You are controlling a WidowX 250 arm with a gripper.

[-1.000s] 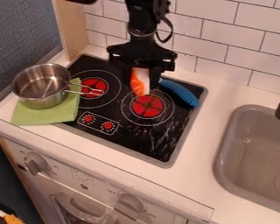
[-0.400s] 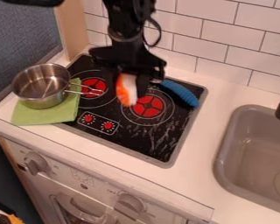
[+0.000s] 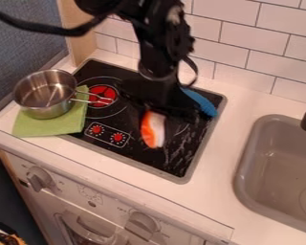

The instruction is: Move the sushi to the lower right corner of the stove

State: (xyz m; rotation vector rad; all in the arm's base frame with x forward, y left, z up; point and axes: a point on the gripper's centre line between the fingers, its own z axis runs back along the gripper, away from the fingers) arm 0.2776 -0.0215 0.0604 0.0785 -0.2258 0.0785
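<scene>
Sushi, camera view: the orange and white piece hangs from the hand over the front middle of the stove, just right of the stove's control panel. Its long side runs nearly up and down in the view, with orange on the left and white on the right.
Arm over the stove: the black arm enters at the top edge, bends high up behind the stove, then drops almost straight down to the hand. A thick black cable crosses from the left edge to the arm's upper part, beyond the stove's back left.
Hand over the stove: the hand points downward above the right burner and hides most of it. It is closed on the sushi, gripping its upper end and leaving the lower part exposed. How wide the gap is cannot be told.
Pot and cloth: the steel pot sits on the green cloth at the stove's left side, its handle reaching over the stove.
Blue item: it lies at the stove's back right, partly behind the hand.
Sink: the grey basin is set in the table right of the stove.
</scene>
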